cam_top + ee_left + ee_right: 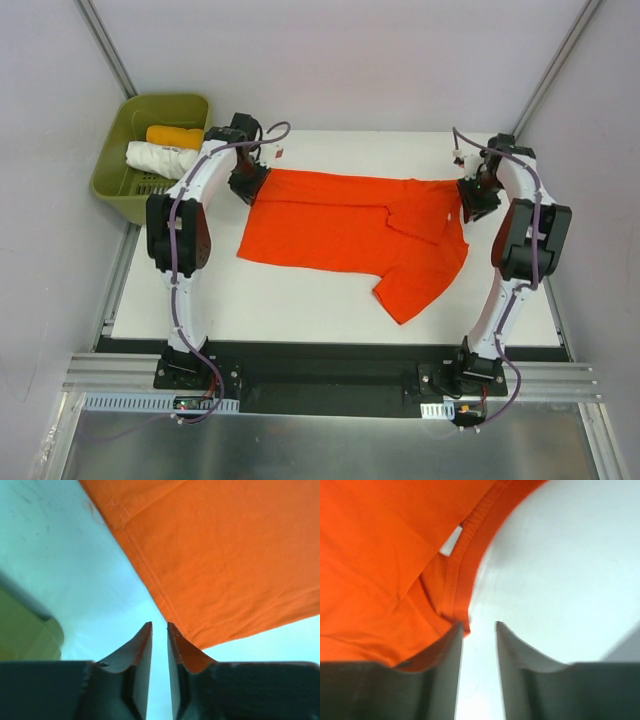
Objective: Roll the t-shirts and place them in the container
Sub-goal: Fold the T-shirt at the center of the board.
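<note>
A bright red-orange t-shirt (350, 225) lies spread across the back of the white table (300, 300), one sleeve pointing toward the near right. My left gripper (248, 185) hovers at its far left corner. In the left wrist view the left gripper (159, 625) stands open by a narrow gap with bare table between the fingers, and the shirt's hem (150, 580) runs just to the right. My right gripper (472, 200) is at the shirt's far right end. There the right gripper (479, 625) is open and empty, its left fingertip hovering above the collar (457, 570) beside a white label (451, 542).
A green basket (150, 150) stands off the table's far left corner, holding a rolled yellow-orange cloth (175, 137) and a rolled white one (160, 158). Its rim (25, 630) shows at the left of the left wrist view. Grey walls close in on both sides.
</note>
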`<control>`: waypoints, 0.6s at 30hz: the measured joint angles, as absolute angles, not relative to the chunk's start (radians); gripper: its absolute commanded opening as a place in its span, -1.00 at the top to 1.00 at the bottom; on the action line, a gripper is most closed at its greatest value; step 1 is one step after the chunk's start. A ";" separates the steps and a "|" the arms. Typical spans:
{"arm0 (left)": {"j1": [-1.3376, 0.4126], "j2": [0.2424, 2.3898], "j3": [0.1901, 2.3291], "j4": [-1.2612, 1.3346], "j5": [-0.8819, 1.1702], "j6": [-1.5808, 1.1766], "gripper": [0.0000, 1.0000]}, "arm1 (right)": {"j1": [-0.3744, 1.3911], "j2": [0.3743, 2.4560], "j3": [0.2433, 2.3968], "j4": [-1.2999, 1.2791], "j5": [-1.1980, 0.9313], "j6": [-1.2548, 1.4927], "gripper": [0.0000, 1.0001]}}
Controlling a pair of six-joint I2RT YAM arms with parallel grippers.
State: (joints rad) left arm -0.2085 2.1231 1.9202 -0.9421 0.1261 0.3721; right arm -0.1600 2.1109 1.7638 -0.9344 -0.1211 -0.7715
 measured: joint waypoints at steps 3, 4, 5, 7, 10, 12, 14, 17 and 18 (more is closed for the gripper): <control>-0.210 2.026 1.871 -0.944 0.126 0.370 0.39 | -0.175 1.939 1.699 -0.875 -0.142 -0.752 0.11; -0.210 1.990 1.855 -0.947 0.128 0.370 0.35 | -0.181 1.863 1.665 -0.847 -0.157 -0.746 0.10; -0.210 1.948 1.836 -0.947 0.134 0.369 0.25 | -0.185 1.790 1.637 -0.831 -0.172 -0.743 0.10; -0.211 1.856 1.790 -0.948 0.159 0.366 0.14 | -0.194 1.636 1.575 -0.790 -0.217 -0.733 0.09; -0.222 1.701 1.698 -0.953 0.211 0.362 -0.11 | -0.195 1.430 1.481 -0.740 -0.301 -0.725 0.08; -0.237 1.589 1.620 -0.958 0.233 0.363 -0.30 | -0.195 1.303 1.392 -0.712 -0.355 -0.725 0.07; -0.257 1.485 1.533 -0.957 0.245 0.379 -0.55 | -0.193 1.186 1.285 -0.677 -0.389 -0.725 -0.28; -0.270 1.378 1.409 -0.966 0.253 0.405 -0.48 | -0.181 0.973 1.104 -0.633 -0.420 -0.725 -0.64; -0.271 1.355 1.367 -0.973 0.250 0.415 -0.44 | -0.176 0.915 1.063 -0.627 -0.430 -0.722 -0.64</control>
State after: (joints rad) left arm -0.2710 1.3552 1.3670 -0.9726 0.2501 0.4149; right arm -0.1757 0.9154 1.0634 -0.6270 -0.4301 -0.7216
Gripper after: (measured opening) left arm 0.763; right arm 0.736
